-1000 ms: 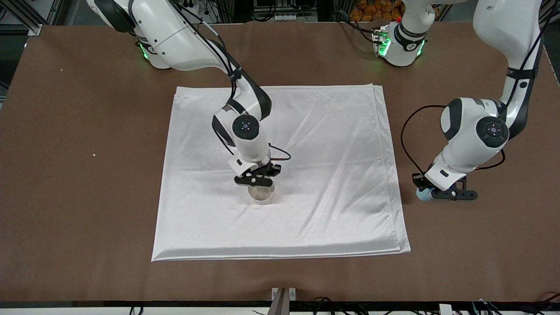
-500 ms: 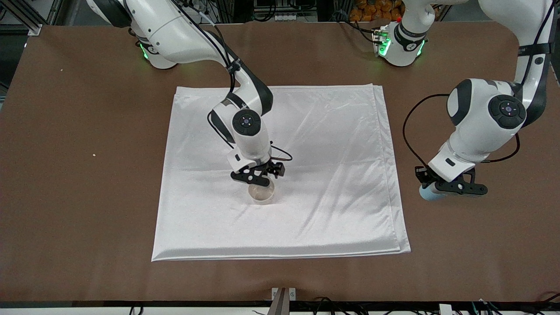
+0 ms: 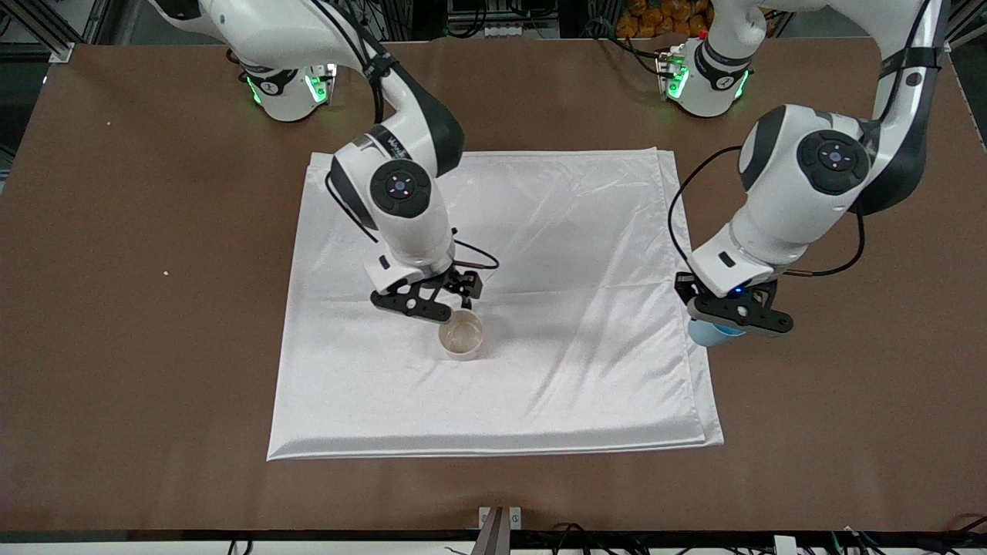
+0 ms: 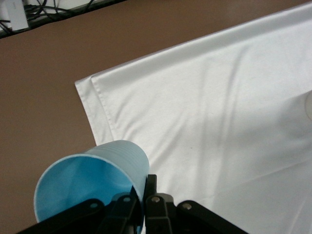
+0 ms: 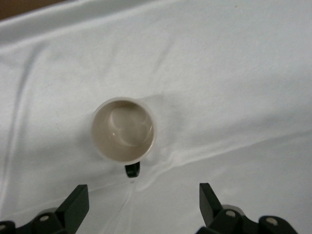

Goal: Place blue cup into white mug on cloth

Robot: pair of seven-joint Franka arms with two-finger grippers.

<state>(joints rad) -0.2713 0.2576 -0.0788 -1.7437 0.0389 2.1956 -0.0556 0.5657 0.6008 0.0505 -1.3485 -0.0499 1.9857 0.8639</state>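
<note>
Brown worktop (image 3: pixel 154 370) carries the cloth (image 3: pixel 586 231), spread flat at its middle. I note the white mug (image 3: pixel 461 338) standing upright on the cloth, mouth up and empty. I see the right hand (image 3: pixel 428 301) above the cloth just beside the mug, fingers spread wide, gripping nothing. I record the left hand (image 3: pixel 732 317) clamped on the blue cup (image 3: pixel 708 334), raised over the cloth's edge toward the left arm's end.

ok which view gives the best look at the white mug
The right wrist view: the white mug sits upright and empty on the cloth, seen straight down with its dark handle. The front view shows it small, beside the open right gripper. The left wrist view shows only an edge.
</note>
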